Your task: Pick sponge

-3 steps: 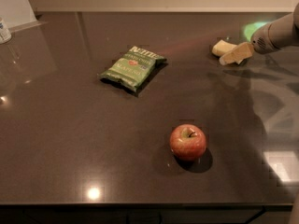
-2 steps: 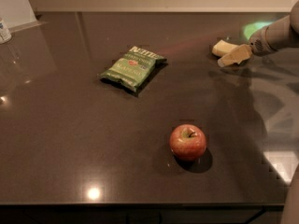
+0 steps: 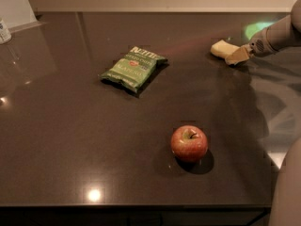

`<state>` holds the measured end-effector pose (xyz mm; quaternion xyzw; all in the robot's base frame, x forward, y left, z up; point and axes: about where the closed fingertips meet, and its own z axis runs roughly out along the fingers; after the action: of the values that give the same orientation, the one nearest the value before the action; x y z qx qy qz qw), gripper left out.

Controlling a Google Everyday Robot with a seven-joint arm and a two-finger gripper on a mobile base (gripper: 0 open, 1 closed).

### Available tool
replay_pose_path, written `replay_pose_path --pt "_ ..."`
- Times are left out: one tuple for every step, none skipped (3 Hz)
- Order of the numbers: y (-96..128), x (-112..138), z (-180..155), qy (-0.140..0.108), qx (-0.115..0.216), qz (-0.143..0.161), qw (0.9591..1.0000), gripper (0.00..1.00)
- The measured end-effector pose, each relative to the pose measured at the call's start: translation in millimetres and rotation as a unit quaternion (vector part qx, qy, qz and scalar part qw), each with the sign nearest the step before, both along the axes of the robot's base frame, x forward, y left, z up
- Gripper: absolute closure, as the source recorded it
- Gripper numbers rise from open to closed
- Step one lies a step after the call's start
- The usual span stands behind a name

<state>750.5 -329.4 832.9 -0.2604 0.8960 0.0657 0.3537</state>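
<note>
Sponge lies far right on the desk; claw sits low beside it, likely lining up a grasp; wide or narrow, I cannot tell.

Sponge was a small, pale yellow, soft rectangular block. It lay flat on the dark countertop, far side, toward the right edge. The tan gripper was low at the sponge's right near corner, right against it; whether it actually touched couldn't be told.
</note>
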Motion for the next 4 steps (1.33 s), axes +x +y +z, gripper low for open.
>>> replay_pose_path --pt "3 -3 4 0.000 0.007 0.005 1.0000 0.70" --pt "16 -10 15 -0.008 0.011 0.023 0.9997 0.94" --pt "42 -26 31 -0.015 0.016 0.060 0.9980 1.00" --pt "71 -48 55 -0.028 0.017 0.103 0.9941 1.00"
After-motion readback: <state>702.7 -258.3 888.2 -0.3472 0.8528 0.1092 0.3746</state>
